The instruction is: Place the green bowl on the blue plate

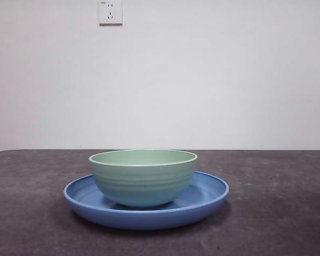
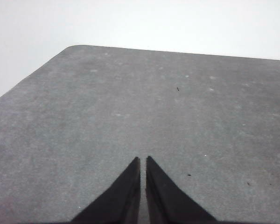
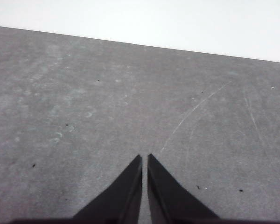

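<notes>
With the green bowl (image 1: 143, 181) sitting centred on the blue plate (image 1: 208, 198), we judge both narrow-fingered grippers should simply stay clear.

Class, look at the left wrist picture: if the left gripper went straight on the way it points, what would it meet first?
Nothing visible: ahead of the left gripper lies only bare table, then its far edge. Depth is uncertain.

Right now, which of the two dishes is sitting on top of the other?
The green bowl: pale mint, ridged and narrower, it stands upright inside the wider, shallow blue plate, which lies on the table.
</notes>
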You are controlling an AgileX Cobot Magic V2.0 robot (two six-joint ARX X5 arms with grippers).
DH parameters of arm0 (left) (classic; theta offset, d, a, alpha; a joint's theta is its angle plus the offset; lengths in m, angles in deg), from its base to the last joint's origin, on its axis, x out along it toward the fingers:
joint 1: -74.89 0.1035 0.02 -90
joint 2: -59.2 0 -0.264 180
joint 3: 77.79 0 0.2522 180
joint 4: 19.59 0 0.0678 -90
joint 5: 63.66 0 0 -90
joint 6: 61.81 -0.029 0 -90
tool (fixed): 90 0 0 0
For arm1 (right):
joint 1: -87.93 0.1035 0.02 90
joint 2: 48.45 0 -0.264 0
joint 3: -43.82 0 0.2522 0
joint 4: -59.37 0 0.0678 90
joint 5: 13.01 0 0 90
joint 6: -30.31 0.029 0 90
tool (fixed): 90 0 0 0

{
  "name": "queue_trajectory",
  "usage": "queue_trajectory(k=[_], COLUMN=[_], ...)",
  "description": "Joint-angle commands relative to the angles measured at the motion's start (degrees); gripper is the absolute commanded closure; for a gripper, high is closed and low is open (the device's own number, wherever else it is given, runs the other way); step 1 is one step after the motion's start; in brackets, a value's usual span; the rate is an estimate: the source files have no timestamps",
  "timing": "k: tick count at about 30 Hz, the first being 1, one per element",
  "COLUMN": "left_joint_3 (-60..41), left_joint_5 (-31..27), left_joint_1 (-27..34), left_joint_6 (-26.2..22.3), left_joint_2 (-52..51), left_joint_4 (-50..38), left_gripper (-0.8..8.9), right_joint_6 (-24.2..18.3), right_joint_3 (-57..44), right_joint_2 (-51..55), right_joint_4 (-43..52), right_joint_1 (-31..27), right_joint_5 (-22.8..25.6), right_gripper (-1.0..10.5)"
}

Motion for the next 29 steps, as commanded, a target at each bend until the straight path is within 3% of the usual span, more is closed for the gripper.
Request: queue_trajectory(k=[1,29], left_joint_3=[-1.18,-1.18], left_joint_5=[-0.07,-0.07], left_joint_1=[-0.04,-0.04], left_joint_6=[-0.02,-0.02], left_joint_2=[-0.13,-0.13], left_joint_4=[0.39,0.39], left_gripper=[7.94,7.94], right_joint_6=[1.20,1.18], right_joint_3=[-0.28,-0.28], right_joint_2=[0.15,0.15], right_joint_4=[-0.33,1.20], right_joint_1=[-0.09,-0.09], right_joint_5=[0.20,0.24], right_gripper=[9.3,9.3])
